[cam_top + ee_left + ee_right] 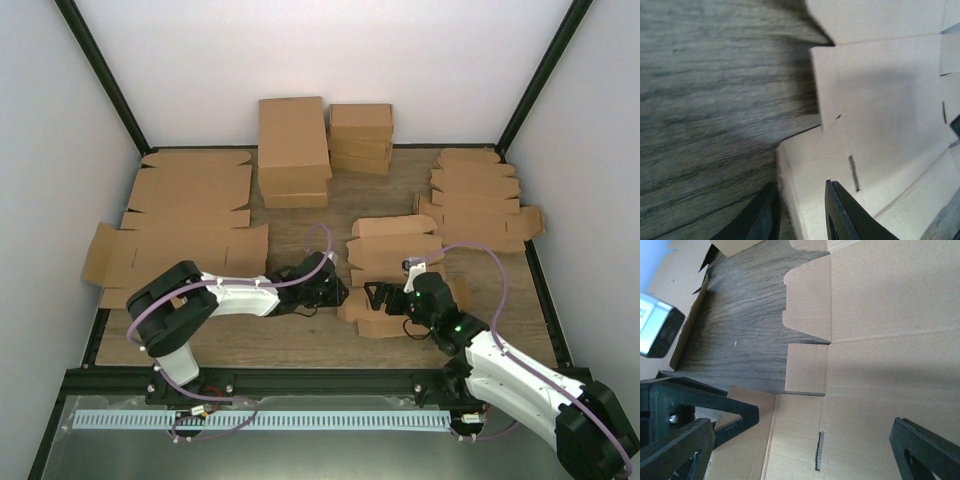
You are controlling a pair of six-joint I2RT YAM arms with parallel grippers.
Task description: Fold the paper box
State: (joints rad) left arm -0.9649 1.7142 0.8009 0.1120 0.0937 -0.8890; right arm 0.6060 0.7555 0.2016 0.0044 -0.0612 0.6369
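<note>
White walls (330, 50), wood-grain tabletop (290, 345), black frame (102, 75)

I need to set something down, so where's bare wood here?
Bare: the wood strip in front of the small brown die-cut paper box, and the gap between it and the stacked brown boxes. The left, under large flat cardboard sheets, is crowded.

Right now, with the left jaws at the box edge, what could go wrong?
1. The left jaws straddle only a thin edge of the paper box, near a corner; a pinch there may slip off or crease it off the fold lines.
2. The right jaws hang wide open above the panel, holding nothing, so the box may slide on the table when pulled.
</note>
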